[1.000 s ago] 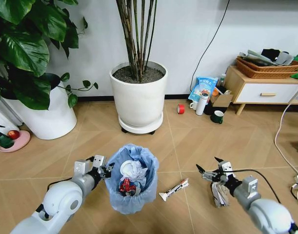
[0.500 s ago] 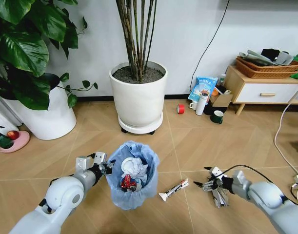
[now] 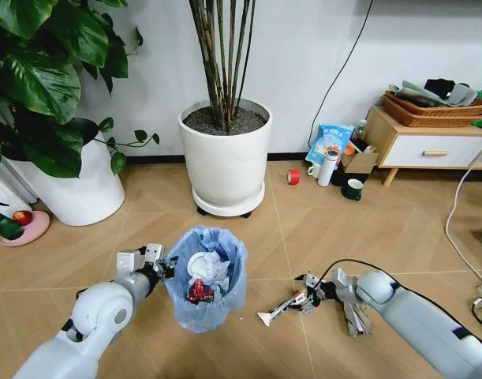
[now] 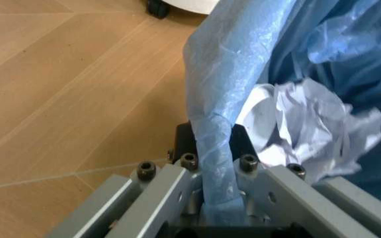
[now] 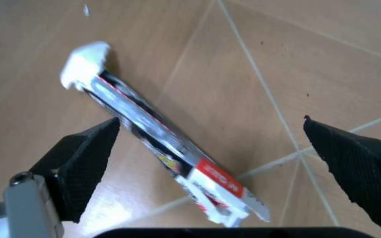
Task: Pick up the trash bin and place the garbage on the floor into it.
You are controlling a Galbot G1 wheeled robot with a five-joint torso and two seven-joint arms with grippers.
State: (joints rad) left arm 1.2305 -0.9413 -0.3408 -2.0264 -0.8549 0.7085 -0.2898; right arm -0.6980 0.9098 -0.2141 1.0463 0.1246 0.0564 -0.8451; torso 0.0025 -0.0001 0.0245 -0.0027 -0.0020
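Observation:
The trash bin [image 3: 206, 286], lined with a light-blue bag, stands on the floor [image 3: 319, 237]. My left gripper [image 3: 163, 269] is shut on its rim; the left wrist view shows the fingers [image 4: 177, 186] clamping the bag fold [image 4: 212, 148]. Crumpled white paper [image 3: 210, 268] [image 4: 316, 126], a white disc [image 4: 260, 111] and a crushed red piece [image 3: 197, 294] lie inside. A flattened tube-like wrapper [image 3: 278, 307] [image 5: 152, 136] lies on the boards right of the bin. My right gripper [image 3: 308, 298] [image 5: 210, 124] is open, low over it, one finger on each side. Another grey-white scrap [image 3: 356, 317] lies under the right arm.
A large white plant pot [image 3: 226, 162] stands behind the bin, another [image 3: 83, 189] at the left. A red roll [image 3: 293, 176], mugs and bottles [image 3: 327, 167] sit by a wooden cabinet [image 3: 420, 146]. Cables [image 3: 461, 229] trail at the right. A pink plate [image 3: 21, 227] lies far left.
My right arm has swung left and down from beside the grey-white scrap to the tube wrapper. The bin in my left gripper has shifted slightly left.

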